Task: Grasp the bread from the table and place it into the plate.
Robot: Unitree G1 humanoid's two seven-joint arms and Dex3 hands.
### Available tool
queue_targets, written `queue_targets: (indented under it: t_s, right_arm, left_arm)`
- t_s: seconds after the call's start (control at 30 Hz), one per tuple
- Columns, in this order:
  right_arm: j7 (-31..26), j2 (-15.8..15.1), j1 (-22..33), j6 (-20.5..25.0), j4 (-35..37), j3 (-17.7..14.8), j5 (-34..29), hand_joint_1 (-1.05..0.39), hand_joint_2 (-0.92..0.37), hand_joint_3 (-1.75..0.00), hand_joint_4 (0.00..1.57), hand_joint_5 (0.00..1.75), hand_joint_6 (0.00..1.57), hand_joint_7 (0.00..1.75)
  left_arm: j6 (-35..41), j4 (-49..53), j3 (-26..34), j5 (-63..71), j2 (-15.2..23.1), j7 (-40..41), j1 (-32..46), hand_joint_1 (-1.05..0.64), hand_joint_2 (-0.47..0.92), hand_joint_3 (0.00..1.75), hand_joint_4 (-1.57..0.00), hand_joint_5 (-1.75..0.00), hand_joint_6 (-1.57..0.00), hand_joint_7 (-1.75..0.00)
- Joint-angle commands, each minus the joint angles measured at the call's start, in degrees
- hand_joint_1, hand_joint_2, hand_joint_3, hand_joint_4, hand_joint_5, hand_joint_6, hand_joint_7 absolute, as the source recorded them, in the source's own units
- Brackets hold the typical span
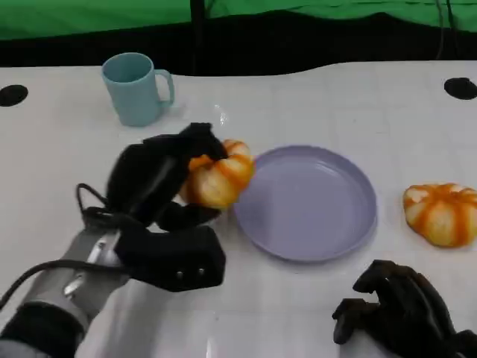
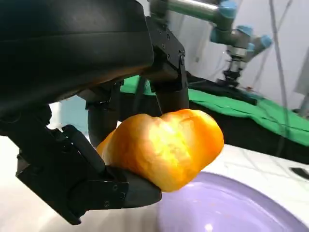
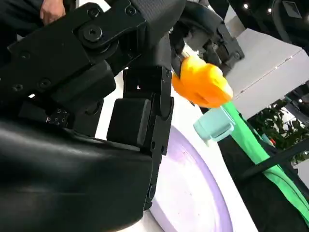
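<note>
Orange-striped bread rolls, 2: one held by left hand beside 1 round lavender plate; other on table. Right hand fingers curled, holding nothing. 1 teal mug.

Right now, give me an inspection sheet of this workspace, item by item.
Surface: white table, two black round marks near its far corners.
Job's things: bread held by the left hand beside the purple plate; plate bare.
Clutter: blue mug far left; second bread right of plate.
Hands: right hand holds nothing, fingers curled.
Cables: black cable at left wrist.
Surroundings: green cloth behind.
</note>
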Motion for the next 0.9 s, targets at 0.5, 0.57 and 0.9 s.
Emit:
queue_targets:
  t_s: [0.5, 0.57, 0.9]
  right_arm:
    - [0.2, -0.8, 1.8, -0.8, -2.2, 0.6, -0.8, -1.05, -0.72, -0.01, 1.57, 0.78, 1.57, 0.41]
    - [0.0, -0.7, 2.0, -0.7, -2.4, 0.6, -0.8, -1.05, -0.72, -0.01, 1.57, 0.78, 1.57, 0.41]
    - [-0.6, -0.3, 2.9, -0.5, -3.7, 1.0, -0.9, -1.04, -0.73, -0.01, 1.57, 0.77, 1.57, 0.40]
  left_arm:
    - [-0.7, 17.2, -6.5, 2.9, -10.3, 3.4, -13.3, -0.28, 0.41, 1.22, -0.93, -1.75, -0.67, -1.74]
    - [-0.2, 18.6, -6.9, 2.9, -11.3, 3.6, -14.2, -0.28, 0.41, 1.22, -0.93, -1.75, -0.68, -1.75]
    - [1.7, 24.2, -9.4, 3.2, -14.7, 0.6, -18.3, -0.27, 0.50, 1.14, -0.91, -1.75, -0.67, -1.60]
